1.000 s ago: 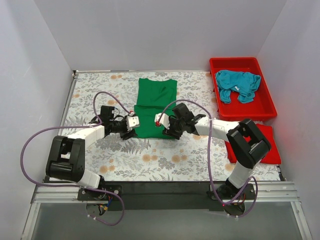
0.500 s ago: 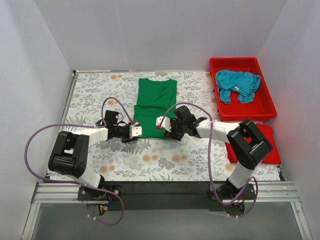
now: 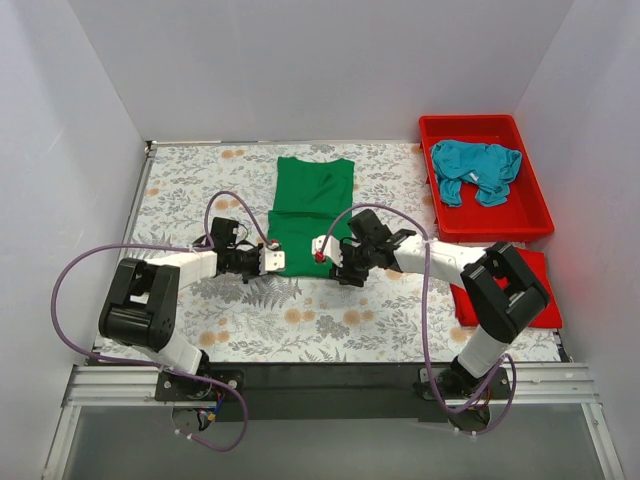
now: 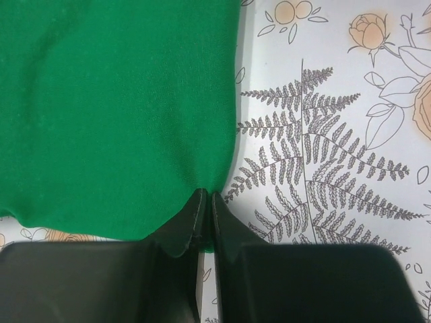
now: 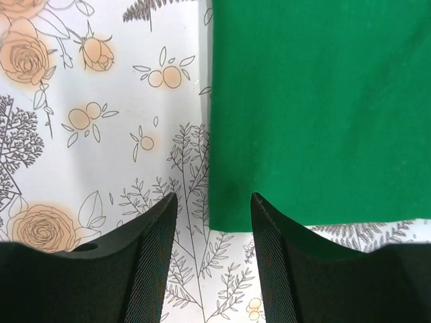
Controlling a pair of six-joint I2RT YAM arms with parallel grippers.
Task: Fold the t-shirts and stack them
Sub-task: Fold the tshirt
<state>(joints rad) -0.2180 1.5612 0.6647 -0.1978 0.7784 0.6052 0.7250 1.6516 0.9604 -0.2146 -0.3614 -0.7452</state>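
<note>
Arms are stretched low and inward over the floral table [image 3: 330, 320], the left gripper [image 4: 204, 200] set at the near left corner of the green t-shirt [image 3: 312, 195], which is laid as a folded strip mid-table, and the right gripper [image 5: 212, 202] at its near right corner. The left jaws are pressed together on the shirt's edge, while the right jaws are held apart astride the corner, contact not being discernible. The teal t-shirt [image 3: 475, 168] is heaped in the red tub [image 3: 428, 190] at far right, and a flat red piece [image 3: 462, 306] beside the tub is partly hidden by the right arm.
</note>
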